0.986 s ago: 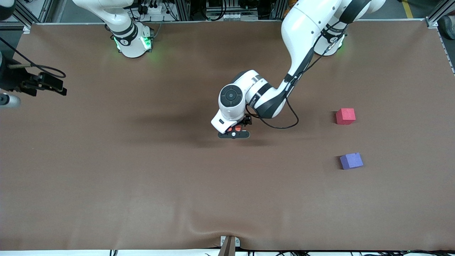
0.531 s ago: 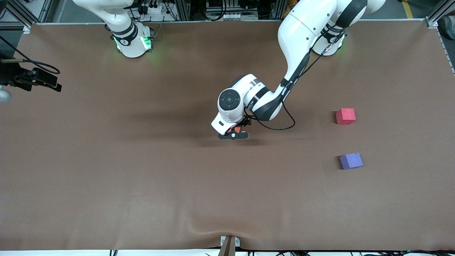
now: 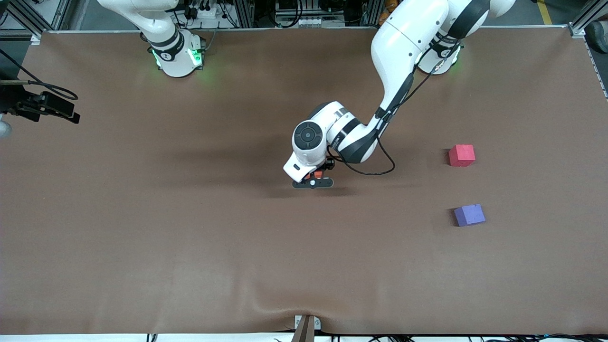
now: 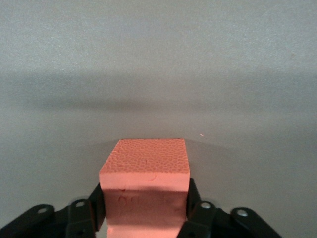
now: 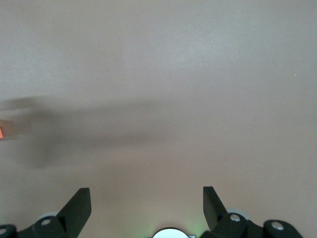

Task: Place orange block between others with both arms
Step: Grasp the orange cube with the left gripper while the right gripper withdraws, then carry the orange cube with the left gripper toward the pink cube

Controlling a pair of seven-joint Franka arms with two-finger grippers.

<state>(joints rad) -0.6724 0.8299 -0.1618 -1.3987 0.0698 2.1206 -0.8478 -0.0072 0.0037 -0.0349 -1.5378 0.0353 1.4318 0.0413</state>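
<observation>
Near the middle of the frame, the left claw [image 3: 312,182] sits low on the worktop [image 3: 190,237], clamped on the orange block [image 4: 144,186]; in the left wrist view its fingers [image 4: 96,208] press both flanks of the cube, and the cube looks to be resting on the brown surface or only just off it; I cannot tell which.

Off at the right of the frame lie the red-pink block [image 3: 461,155] and, lower down, the purple-blue block [image 3: 469,214], apart from each other and well apart from the held cube; the gap between them is where the orange one belongs.

What worries me: the grip catches only the part of the foam closest to the wrist, so a quick lift or swing could let the soft cube pivot or squeeze out; carried askew, it might come down crooked or knock a neighbour, since the gap looks none too generous; a low carry could also drag it on the cloth.

At the upper left edge of the frame the right claw [image 5: 146,208] waits over bare worktop, fingers spread wide and holding nothing; it seems clear of any collision.
</observation>
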